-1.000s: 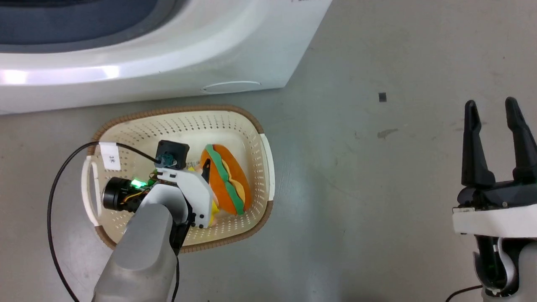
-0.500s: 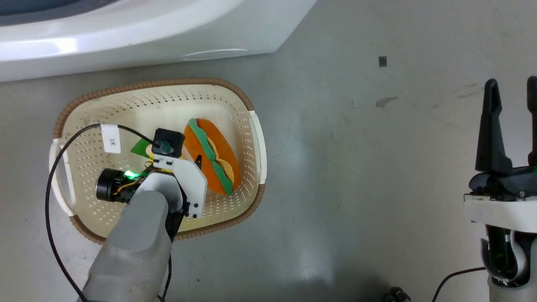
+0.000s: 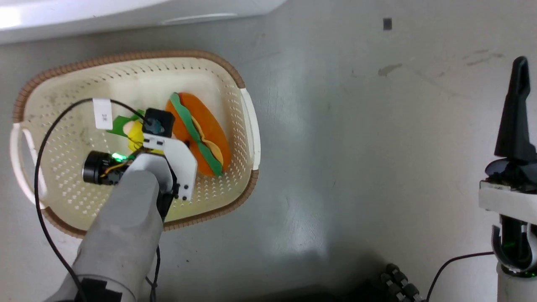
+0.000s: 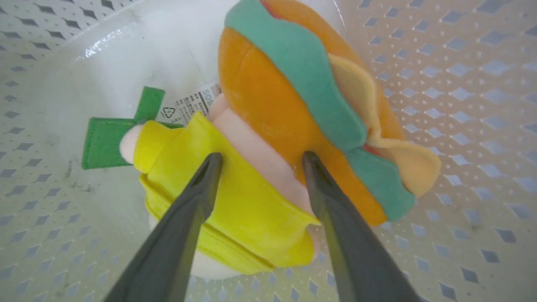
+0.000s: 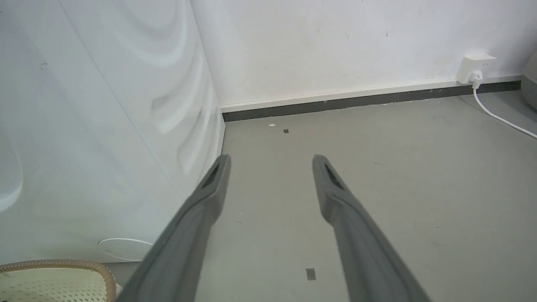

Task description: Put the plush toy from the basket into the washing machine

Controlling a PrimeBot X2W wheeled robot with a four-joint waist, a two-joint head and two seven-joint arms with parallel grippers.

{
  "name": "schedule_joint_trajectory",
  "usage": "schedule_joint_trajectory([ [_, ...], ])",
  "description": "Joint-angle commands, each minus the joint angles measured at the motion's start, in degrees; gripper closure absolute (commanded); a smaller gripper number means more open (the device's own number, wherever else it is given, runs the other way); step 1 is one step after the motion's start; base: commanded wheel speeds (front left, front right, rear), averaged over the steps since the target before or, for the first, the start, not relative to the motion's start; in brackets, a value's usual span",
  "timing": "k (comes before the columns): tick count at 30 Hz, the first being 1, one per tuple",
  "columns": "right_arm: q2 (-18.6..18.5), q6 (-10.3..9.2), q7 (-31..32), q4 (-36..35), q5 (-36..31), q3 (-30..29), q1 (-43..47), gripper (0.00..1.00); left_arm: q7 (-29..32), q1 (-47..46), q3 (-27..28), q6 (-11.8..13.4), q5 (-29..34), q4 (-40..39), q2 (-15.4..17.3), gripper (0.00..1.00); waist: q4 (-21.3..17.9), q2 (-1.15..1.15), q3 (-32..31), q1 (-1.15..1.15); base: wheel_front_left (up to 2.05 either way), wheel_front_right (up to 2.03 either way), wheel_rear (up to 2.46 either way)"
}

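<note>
Straddling the plush toy [image 4: 272,105] at its yellow middle inside the basket [image 4: 461,63], my left claw [image 4: 260,157] has fingers apart; the toy's length runs crosswise between them.

The grey floor [image 3: 335,126] bears a small dark square mark [image 3: 387,24] and, near it, a faint brownish stain [image 3: 389,69]. A white wall [image 5: 335,42] meets the floor at a dark baseboard [image 5: 356,100]. A white socket box [image 5: 476,67] sits on it, and a white cable [image 5: 499,117] trails from it across the floor.

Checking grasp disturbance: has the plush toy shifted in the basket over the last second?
No. The plush toy lies at the same spot in the basket; only the camera moved.
</note>
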Motion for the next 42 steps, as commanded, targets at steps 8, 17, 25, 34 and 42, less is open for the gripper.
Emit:
schedule_joint_trajectory([
  [8, -0.01, -0.04, -1.79, -1.87, 2.35, -0.96, -2.85, 0.0, 0.2, -6.01, -2.43, 1.11, -2.11, 7.46, 1.11, 0.0, -1.18, 0.0, 5.29, -0.01, 0.0, 0.0, 0.0],
  [17, -0.01, -0.04, -2.51, -2.86, 3.14, -1.46, -3.94, 0.0, 0.99, -8.36, -3.98, 0.35, -3.46, 11.03, 1.45, 1.0, -1.88, 0.0, 7.42, -0.01, 0.0, 0.0, 0.0],
  [25, -0.01, -0.04, -2.51, -2.27, 2.72, -1.69, -3.82, 0.0, -0.18, -7.58, -4.41, -0.17, -4.25, 11.03, 0.94, 1.0, -1.51, 0.0, 5.22, -0.01, 0.0, 0.0, 0.0],
  [34, -0.01, -0.04, -2.51, -0.91, 0.82, -0.9, -1.83, 0.0, -5.13, -4.09, -4.54, -2.56, -6.02, 11.03, -0.88, 1.0, 0.82, 0.0, -4.16, -0.01, 0.0, 0.0, 0.0],
  [42, -0.01, -0.04, -2.51, 1.31, -2.11, -1.75, 2.2, 0.0, -10.55, -0.72, -4.01, -4.33, -8.39, 11.03, -3.38, 1.0, 4.85, 0.0, -13.32, -0.01, 0.0, 0.0, 0.0],
])
